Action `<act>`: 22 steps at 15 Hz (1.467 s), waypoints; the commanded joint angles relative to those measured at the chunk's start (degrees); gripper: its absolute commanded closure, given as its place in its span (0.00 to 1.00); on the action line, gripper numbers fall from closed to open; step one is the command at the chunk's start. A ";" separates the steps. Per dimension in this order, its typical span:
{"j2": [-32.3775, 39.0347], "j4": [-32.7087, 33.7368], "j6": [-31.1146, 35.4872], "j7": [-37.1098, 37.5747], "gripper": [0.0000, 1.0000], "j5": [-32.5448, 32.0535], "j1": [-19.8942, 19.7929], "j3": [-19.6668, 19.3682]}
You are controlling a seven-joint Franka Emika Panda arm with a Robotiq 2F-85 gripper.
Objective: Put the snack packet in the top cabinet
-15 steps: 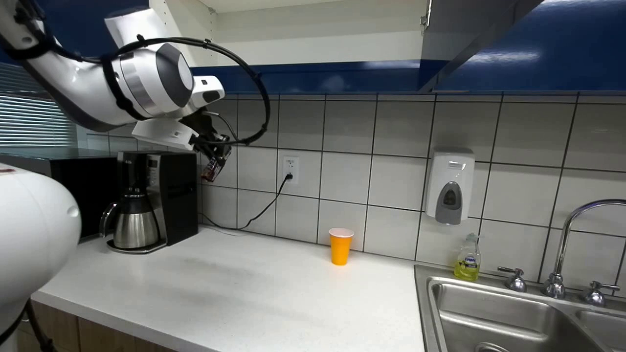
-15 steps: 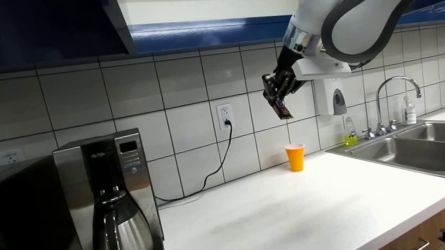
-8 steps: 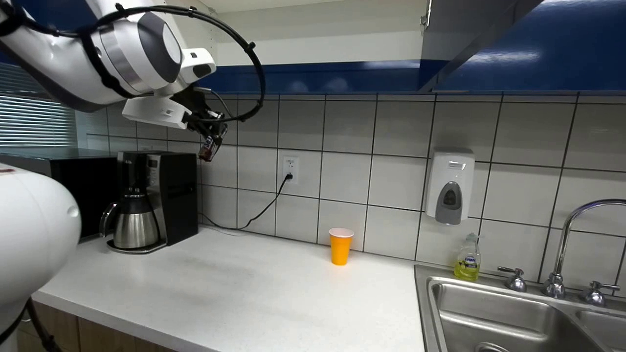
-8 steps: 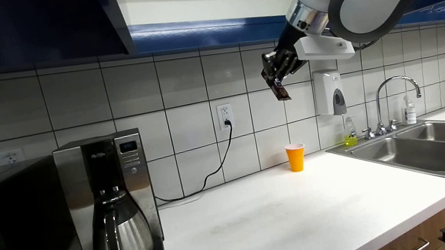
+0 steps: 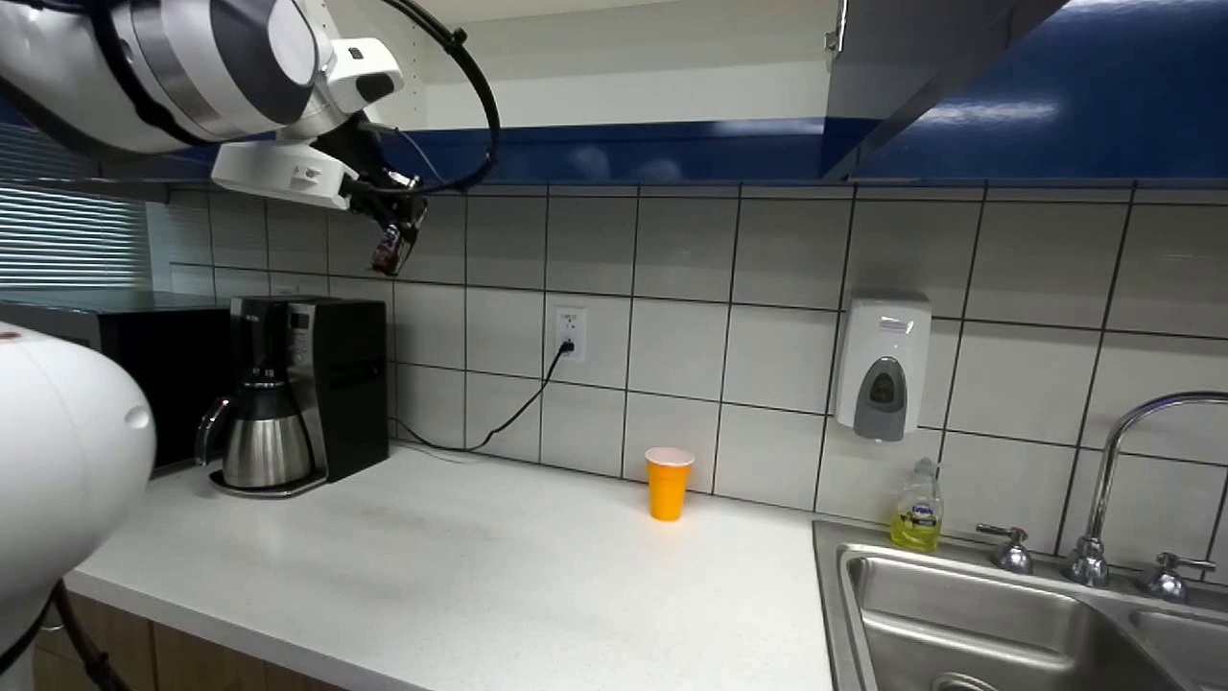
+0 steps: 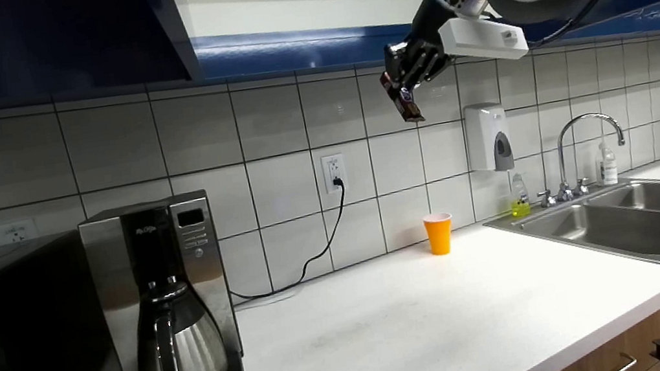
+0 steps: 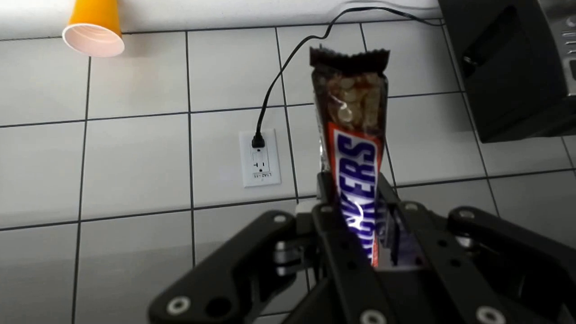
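Observation:
The snack packet is a dark brown wrapper with a white, blue and red label; it shows in the wrist view (image 7: 355, 135) and in both exterior views (image 5: 387, 252) (image 6: 407, 104). My gripper (image 7: 353, 191) is shut on it, and its end sticks out past the fingertips, pointing downward in the exterior views. The gripper (image 5: 403, 216) (image 6: 407, 69) hangs in front of the tiled wall, just below the top cabinet's blue bottom edge (image 5: 624, 154) (image 6: 309, 44). The top cabinet stands open, with its white interior visible above. Its interior floor is hidden from both exterior views.
An open blue cabinet door (image 5: 1036, 106) (image 6: 34, 46) juts out beside the opening. Below are an orange cup (image 5: 669, 488) (image 6: 439, 236), a coffee maker (image 5: 350, 393) (image 6: 151, 238) and a sink (image 5: 833, 595). A soap dispenser (image 5: 883, 365) (image 6: 486, 136) hangs on the wall.
My gripper and arm have risen steadily with the snack packet, nearing the height of the cabinet's lower edge. The packet stays in the grip. The other things have not moved.

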 commanded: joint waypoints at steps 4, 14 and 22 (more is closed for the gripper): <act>-6.88 0.39 -4.20 -7.86 0.94 10.87 -4.10 5.12; -5.90 6.30 -2.71 -11.00 0.94 13.19 -6.02 5.87; -1.68 16.28 -9.04 -11.17 0.94 16.15 -6.07 5.38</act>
